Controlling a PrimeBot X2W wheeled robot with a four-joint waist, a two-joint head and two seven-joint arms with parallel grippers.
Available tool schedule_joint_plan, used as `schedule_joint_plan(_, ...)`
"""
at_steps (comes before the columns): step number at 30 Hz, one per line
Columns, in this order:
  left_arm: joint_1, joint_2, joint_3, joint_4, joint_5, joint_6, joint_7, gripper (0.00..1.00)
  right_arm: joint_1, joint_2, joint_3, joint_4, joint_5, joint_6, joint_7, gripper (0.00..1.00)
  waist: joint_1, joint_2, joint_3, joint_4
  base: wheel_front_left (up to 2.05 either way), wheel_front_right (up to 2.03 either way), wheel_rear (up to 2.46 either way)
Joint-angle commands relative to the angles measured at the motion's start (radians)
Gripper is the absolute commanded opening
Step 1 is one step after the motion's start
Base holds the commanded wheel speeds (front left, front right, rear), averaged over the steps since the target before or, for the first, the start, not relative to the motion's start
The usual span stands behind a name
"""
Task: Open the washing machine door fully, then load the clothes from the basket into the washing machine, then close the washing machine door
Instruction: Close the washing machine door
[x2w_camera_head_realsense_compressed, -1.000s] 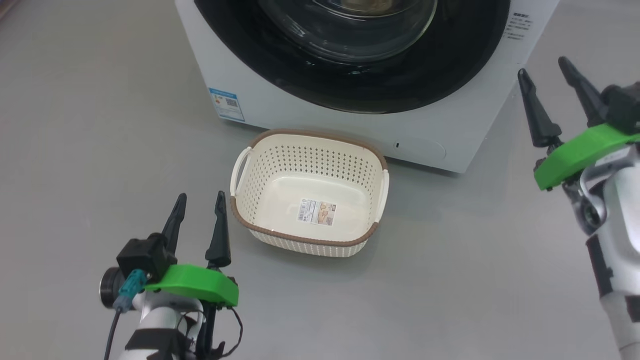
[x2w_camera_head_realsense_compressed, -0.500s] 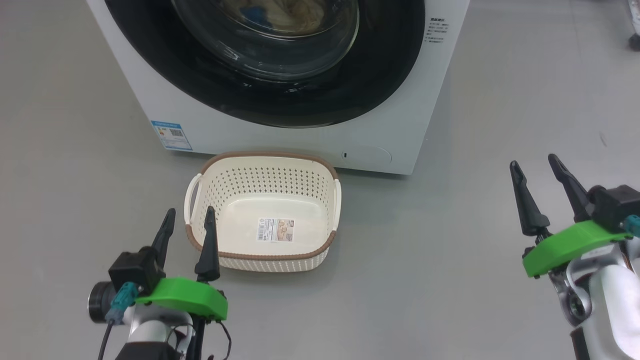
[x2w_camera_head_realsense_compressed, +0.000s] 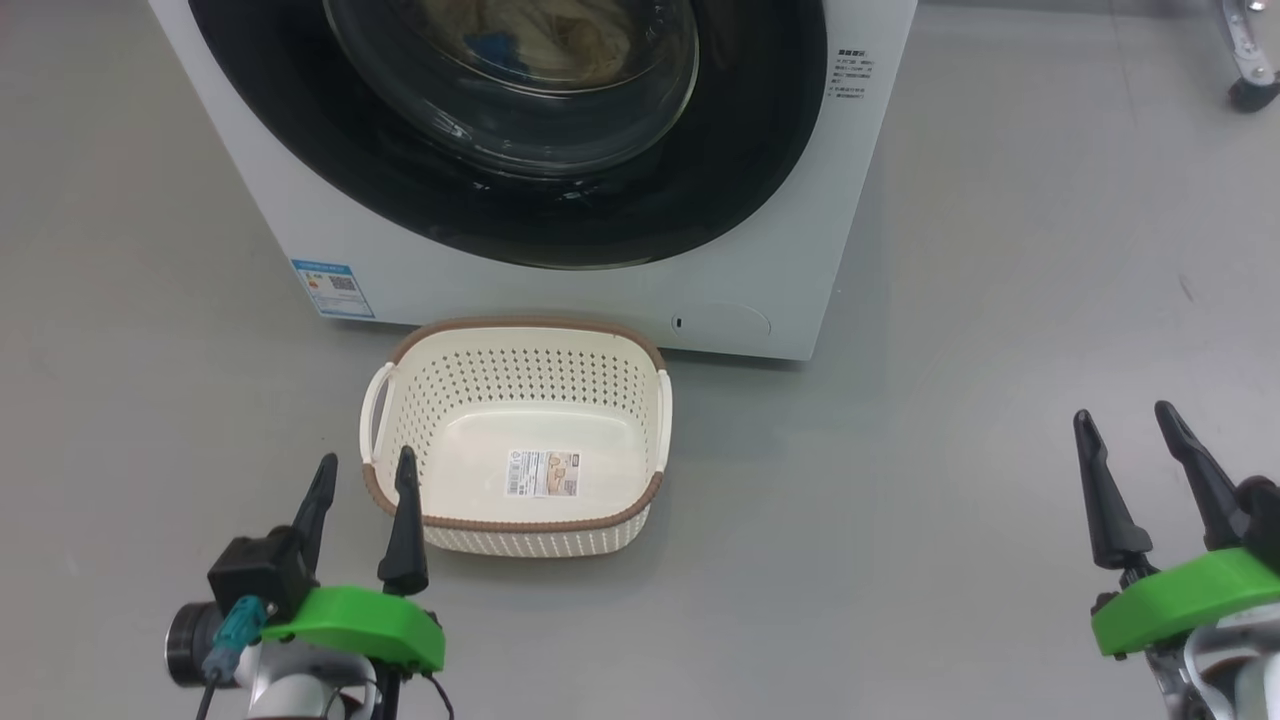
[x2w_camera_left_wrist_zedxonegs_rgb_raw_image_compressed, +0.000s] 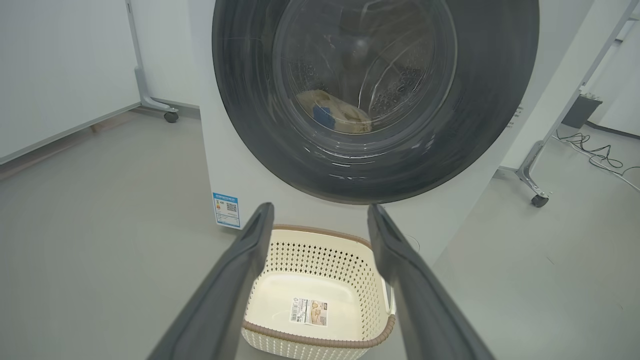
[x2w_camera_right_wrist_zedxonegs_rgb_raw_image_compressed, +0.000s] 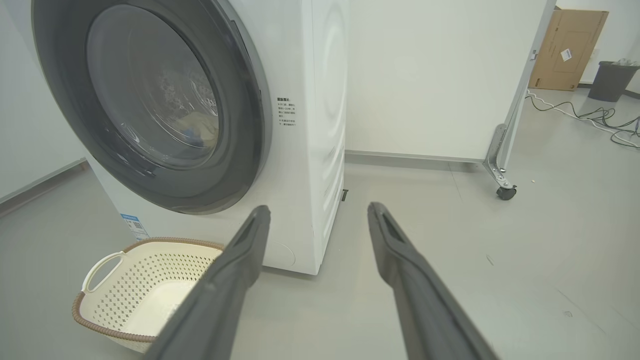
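Observation:
The white washing machine (x2w_camera_head_realsense_compressed: 560, 295) stands on the grey floor, and its door (x2w_camera_head_realsense_compressed: 760, 150) with the black rim lies shut flush against the front. Through the glass I see the clothes (x2w_camera_left_wrist_zedxonegs_rgb_raw_image_compressed: 345, 112), cream cloth with a blue piece, in the drum. Just in front of the machine sits the basket (x2w_camera_head_realsense_compressed: 515, 330) with nothing in it but its bottom label. My left gripper (x2w_camera_head_realsense_compressed: 365, 460) is open at the basket's near left corner, well above the floor. Off to the right, well clear of the basket and the machine, my right gripper (x2w_camera_head_realsense_compressed: 1122, 412) is also open and holds nothing.
A wheeled frame leg with a caster (x2w_camera_right_wrist_zedxonegs_rgb_raw_image_compressed: 505, 192) stands to the right of the machine, with cables (x2w_camera_right_wrist_zedxonegs_rgb_raw_image_compressed: 600, 117), a cardboard box (x2w_camera_right_wrist_zedxonegs_rgb_raw_image_compressed: 567, 47) and a dark bin (x2w_camera_right_wrist_zedxonegs_rgb_raw_image_compressed: 607, 80) beyond. Another caster (x2w_camera_left_wrist_zedxonegs_rgb_raw_image_compressed: 171, 117) is at the machine's left. Open grey floor lies around the basket.
The head camera has shifted, so the machine and basket sit further left in the picture. My right gripper has drawn back from beside the machine's right edge, down and away. Both grippers stay open.

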Motion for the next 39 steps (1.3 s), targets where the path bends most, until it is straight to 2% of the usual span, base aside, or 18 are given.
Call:
schedule_joint_plan(1, -0.024, 0.025, 0.041, -0.038, -0.007, 0.008, -0.003, 1.0, -0.013, -0.005, 0.012, -0.048, 0.004, -0.003, 0.008, 1.0, 0.0, -0.0001, -0.001, 0.0, 0.0, 0.0, 0.0)
schedule_joint_plan(10, -0.008, 0.032, 0.034, -0.05, -0.01, 0.018, -0.002, 1.0, 0.033, -0.005, -0.005, -0.085, 0.025, -0.003, 0.043, 1.0, 0.0, -0.0001, -0.012, -0.004, 0.0, 0.0, 0.0)
schedule_joint_plan(39, -0.005, 0.04, 0.01, -0.052, -0.019, 0.029, -0.004, 1.0, 0.044, -0.005, -0.017, -0.085, 0.029, -0.003, 0.058, 1.0, 0.0, -0.0001, -0.02, 0.008, 0.0, 0.0, 0.0)
